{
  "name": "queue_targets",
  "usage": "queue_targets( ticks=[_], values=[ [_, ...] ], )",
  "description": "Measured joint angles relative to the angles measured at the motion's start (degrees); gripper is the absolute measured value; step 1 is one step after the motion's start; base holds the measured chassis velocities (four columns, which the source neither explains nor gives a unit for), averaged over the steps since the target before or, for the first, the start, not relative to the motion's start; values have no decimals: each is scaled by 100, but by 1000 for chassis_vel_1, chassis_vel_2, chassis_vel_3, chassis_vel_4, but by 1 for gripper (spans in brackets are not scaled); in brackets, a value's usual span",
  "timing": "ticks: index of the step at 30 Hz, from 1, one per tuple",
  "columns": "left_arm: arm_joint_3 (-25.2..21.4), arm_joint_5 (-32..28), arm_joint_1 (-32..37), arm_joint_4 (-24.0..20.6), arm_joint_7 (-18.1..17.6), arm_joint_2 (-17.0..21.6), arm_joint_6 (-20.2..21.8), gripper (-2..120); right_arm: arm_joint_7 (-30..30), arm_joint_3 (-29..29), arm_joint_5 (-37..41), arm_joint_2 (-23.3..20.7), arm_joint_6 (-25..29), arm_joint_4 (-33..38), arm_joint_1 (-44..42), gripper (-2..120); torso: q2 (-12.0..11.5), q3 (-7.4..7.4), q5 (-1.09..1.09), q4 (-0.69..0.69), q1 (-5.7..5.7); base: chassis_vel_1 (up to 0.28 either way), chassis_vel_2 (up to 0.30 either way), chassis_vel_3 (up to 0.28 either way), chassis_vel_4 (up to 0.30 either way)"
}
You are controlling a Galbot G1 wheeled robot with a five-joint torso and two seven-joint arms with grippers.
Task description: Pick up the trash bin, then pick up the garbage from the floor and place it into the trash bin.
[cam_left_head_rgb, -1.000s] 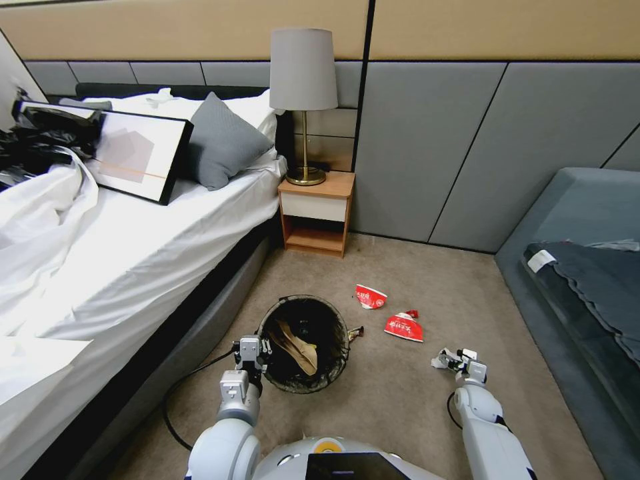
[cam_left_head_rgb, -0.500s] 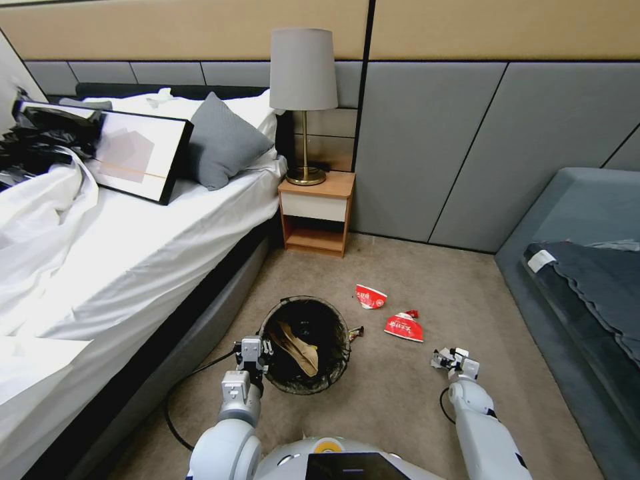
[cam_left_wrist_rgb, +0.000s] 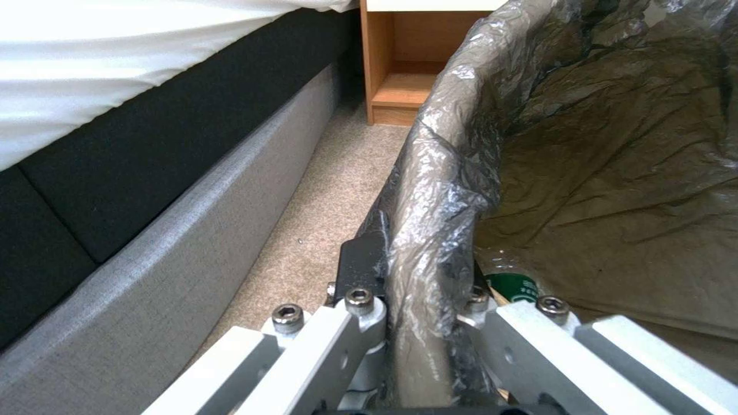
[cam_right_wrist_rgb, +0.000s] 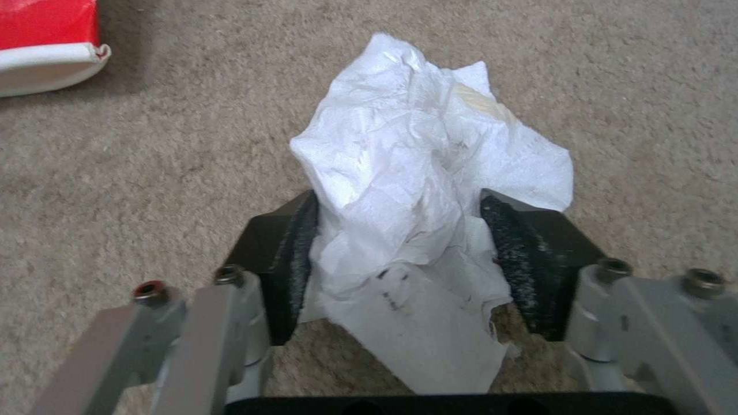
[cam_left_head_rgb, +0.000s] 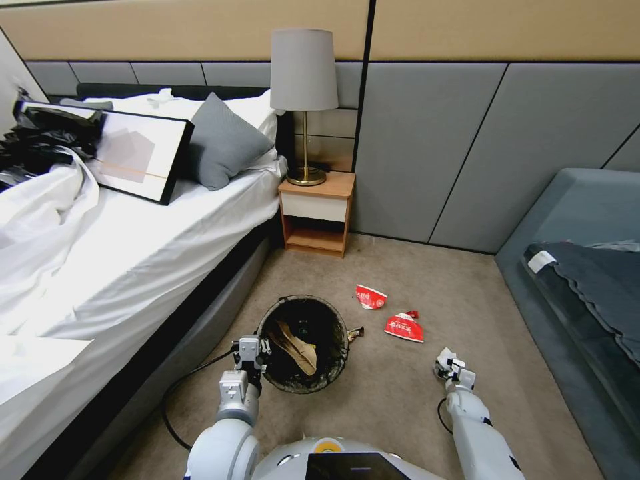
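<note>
The trash bin (cam_left_head_rgb: 340, 363), lined with a dark bag, is held up off the carpet beside the bed. My left gripper (cam_left_head_rgb: 252, 352) is shut on its near-left rim (cam_left_wrist_rgb: 430, 190). A tan paper bag (cam_left_head_rgb: 297, 347) and a small bottle (cam_left_wrist_rgb: 514, 286) lie inside. My right gripper (cam_left_head_rgb: 448, 365) is low over the carpet to the bin's right, closing on a crumpled white tissue (cam_right_wrist_rgb: 415, 184). Other garbage lies on the floor beyond it: two red-and-white wrappers (cam_left_head_rgb: 371, 297) (cam_left_head_rgb: 404, 327) and a dark wrapper (cam_left_head_rgb: 355, 332) by the bin's right side.
The bed (cam_left_head_rgb: 133, 253) runs along the left, close to the bin. A wooden nightstand (cam_left_head_rgb: 317, 213) with a lamp stands against the far wall, and a grey sofa (cam_left_head_rgb: 580, 213) fills the right. A black cable (cam_left_head_rgb: 175, 393) loops on the carpet near my left arm.
My right gripper has come down to the white tissue on the carpet and is closing on it. The bin and left gripper have hardly moved.
</note>
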Motion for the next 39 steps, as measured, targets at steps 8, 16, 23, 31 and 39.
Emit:
queue_targets(
  ticks=[8, 16, 23, 31, 39],
  values=[
    [-7, 1, 8, -10, -2, 1, 0, 2, -2, 0, -27, 36, 67, -18, 3, 30, 0, 1, 3, -2, 0, 0, 0, 0, 0],
    [-6, 1, -5, -8, -2, -6, 0, 2, 69, -34, -59, 80, 50, 289, -118, 9, -1, 4, 4, -16, 1, 0, 0, 0, 0],
    [13, -1, -13, 5, 0, -5, -6, 2, 79, -62, -65, 120, 34, 518, -227, 0, -1, 4, 4, -10, 2, 0, 0, 0, 0],
    [41, -3, -13, 27, 2, 15, -11, 2, 66, -115, -66, 131, 174, 1131, -479, 0, -2, 3, 2, -5, 1, 0, 0, 0, 0],
    [110, 3, -36, 92, 6, 30, -13, 2, -772, -378, 159, 203, 1704, 3272, -1242, 0, -1, 2, 1, -7, 2, 0, 0, 0, 0]
  ],
)
